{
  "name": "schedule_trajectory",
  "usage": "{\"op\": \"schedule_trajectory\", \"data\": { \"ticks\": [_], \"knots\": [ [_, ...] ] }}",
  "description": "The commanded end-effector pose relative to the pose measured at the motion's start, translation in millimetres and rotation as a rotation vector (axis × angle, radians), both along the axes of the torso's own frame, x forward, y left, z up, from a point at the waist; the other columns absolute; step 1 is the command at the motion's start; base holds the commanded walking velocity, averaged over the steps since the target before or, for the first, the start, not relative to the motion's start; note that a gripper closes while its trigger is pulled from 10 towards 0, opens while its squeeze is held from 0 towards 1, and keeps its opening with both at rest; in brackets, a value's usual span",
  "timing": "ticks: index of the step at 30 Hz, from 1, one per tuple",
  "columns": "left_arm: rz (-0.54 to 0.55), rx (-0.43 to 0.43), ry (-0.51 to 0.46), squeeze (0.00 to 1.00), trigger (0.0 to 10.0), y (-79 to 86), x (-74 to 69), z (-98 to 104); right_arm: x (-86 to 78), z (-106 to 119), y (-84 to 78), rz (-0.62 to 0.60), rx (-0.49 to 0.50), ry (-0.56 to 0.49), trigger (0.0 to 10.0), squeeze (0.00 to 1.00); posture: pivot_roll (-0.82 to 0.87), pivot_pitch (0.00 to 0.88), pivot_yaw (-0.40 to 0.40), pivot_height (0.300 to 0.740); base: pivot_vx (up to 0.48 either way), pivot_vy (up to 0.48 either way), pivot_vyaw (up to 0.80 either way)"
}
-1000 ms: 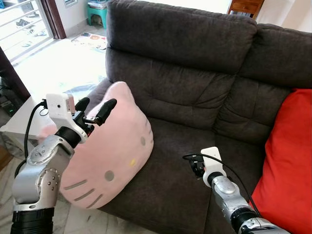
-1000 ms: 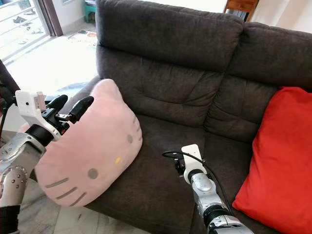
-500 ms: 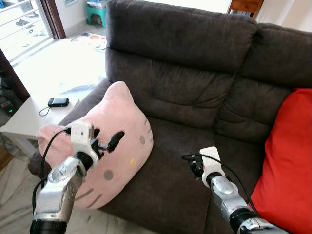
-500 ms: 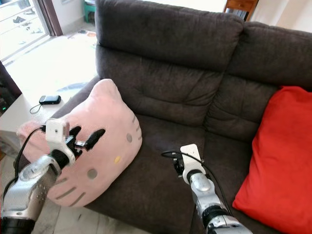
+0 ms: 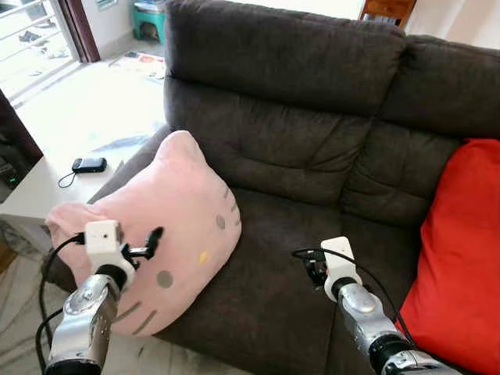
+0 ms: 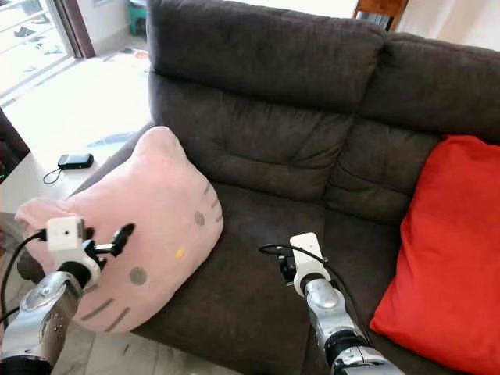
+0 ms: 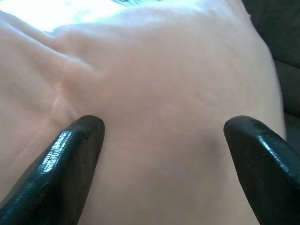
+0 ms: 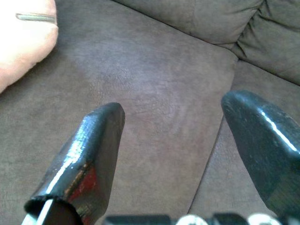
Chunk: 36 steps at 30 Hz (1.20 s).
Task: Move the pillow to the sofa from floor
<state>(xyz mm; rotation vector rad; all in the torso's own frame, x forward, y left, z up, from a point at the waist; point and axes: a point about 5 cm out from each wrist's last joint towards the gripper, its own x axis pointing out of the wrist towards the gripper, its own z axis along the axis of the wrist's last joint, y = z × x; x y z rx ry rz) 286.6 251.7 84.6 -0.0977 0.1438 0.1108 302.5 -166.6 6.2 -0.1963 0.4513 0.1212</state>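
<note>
Two cushions sit at opposite ends of the dark brown fabric sofa (image 5: 312, 156) in the left eye view: a pink plush cat-face pillow (image 5: 168, 226) leans on the robot's-left end of the seat against the armrest, its lower edge overhanging the seat's front edge, and a red cushion (image 5: 461, 250) stands at the right end. The left gripper (image 5: 148, 242) hovers low in front of the pillow's face, just beside one grey eye patch, while the right gripper (image 5: 312, 266) hangs over the front of the bare seat, well apart from the pillow. Between the two cushions the seat lies open. Beyond the armrest a white side tabletop (image 5: 39, 187) carries a small black phone-like device (image 5: 88, 165), with pale floor (image 5: 94, 101) behind. The right eye view gives the same layout, the pillow (image 6: 148, 211) resting partly on the seat and armrest. From the left wrist view, both black fingers (image 7: 70, 159) are spread wide with pink pillow fabric (image 7: 159, 93) close ahead between them, gripping nothing. From the right wrist view, the fingers (image 8: 89, 150) are likewise spread apart over brown seat cushion (image 8: 159, 93), with a corner of the pillow (image 8: 23, 42) off to one side near the seat's seam.
</note>
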Motion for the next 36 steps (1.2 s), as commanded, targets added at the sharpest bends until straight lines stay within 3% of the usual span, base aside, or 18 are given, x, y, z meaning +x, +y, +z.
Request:
{"op": "schedule_trajectory", "data": {
  "ticks": [1,6,7,8,10,11,16,17,18,19,22,24,27,36],
  "knots": [
    [0.022,0.011,0.035,0.0,10.0,4.3,-1.7,-6,-2.9,-3,-2.1,-0.012,-0.001,0.014,10.0,0.0,0.11,0.11,-0.06,0.74,0.0,0.0,0.0],
    [-0.103,-0.03,0.005,0.0,10.0,-20.0,2.1,-8,-3.9,-4,-1.2,-0.023,0.014,0.015,10.0,0.0,0.1,0.107,-0.057,0.74,0.0,0.0,0.0],
    [-0.183,-0.004,-0.007,0.0,10.0,-33.9,1.8,-10,-5.3,-5,-1.3,-0.033,0.026,0.013,10.0,0.0,0.1,0.106,-0.057,0.74,0.0,0.0,0.0],
    [-0.272,0.098,0.003,0.0,10.0,-47.6,-0.8,-17,-7.5,-7,-1.9,-0.052,0.05,0.009,10.0,0.0,0.1,0.107,-0.056,0.74,0.0,0.0,0.0],
    [-0.3,0.134,0.007,0.0,10.0,-51.7,-1.9,-19,-8.2,-7,-2.2,-0.061,0.06,0.007,10.0,0.0,0.1,0.107,-0.056,0.74,0.0,0.0,0.0],
    [-0.367,0.113,0.006,0.0,10.0,-66.1,-5.5,-25,-11.8,-10,-5.9,-0.11,0.094,0.002,10.0,0.0,0.1,0.108,-0.054,0.74,0.0,0.0,0.0],
    [-0.432,0.087,0.062,0.0,10.0,-80.9,-11.5,-43,-20.9,-18,-15.5,-0.216,0.147,0.023,10.0,0.0,0.11,0.108,-0.052,0.74,0.0,0.0,0.0],
    [-0.446,0.13,0.126,0.0,10.0,-82.7,-15.7,-58,-26.8,-23,-18.5,-0.253,0.167,0.051,10.0,0.0,0.1,0.106,-0.05,0.74,0.0,0.0,0.0],
    [-0.446,0.13,0.126,0.0,10.0,-82.7,-15.7,-58,-26.8,-23,-18.5,-0.253,0.167,0.051,10.0,0.0,0.1,0.106,-0.05,0.74,0.0,0.0,0.0],
    [-0.463,0.134,0.182,0.0,10.0,-86.5,-20.4,-72,-34.5,-30,-21.6,-0.275,0.159,0.085,10.0,0.0,0.1,0.106,-0.05,0.74,0.0,0.0,0.0],
    [-0.517,0.188,0.208,0.0,10.0,-95.2,-24.4,-81,-43.6,-37,-24.7,-0.304,0.167,0.109,10.0,0.0,0.1,0.104,-0.043,0.74,0.0,0.0,0.0],
    [-0.529,0.209,0.202,0.0,10.0,-97.1,-24.4,-80,-45.6,-39,-25.5,-0.31,0.17,0.112,10.0,0.0,0.1,0.104,-0.042,0.74,0.0,0.0,0.0],
    [-0.394,0.295,0.029,0.0,10.0,-86.9,-9.8,-52,-47.1,-37,-26.1,-0.337,0.226,0.066,10.0,0.0,0.1,0.105,-0.036,0.74,0.0,0.0,0.0],
    [-0.284,0.379,-0.166,0.0,10.0,-69.5,-2.8,-16,-44.2,-35,-23.2,-0.322,0.241,0.046,10.0,0.0,0.11,0.094,-0.032,0.74,0.0,0.0,0.0]
  ]
}}
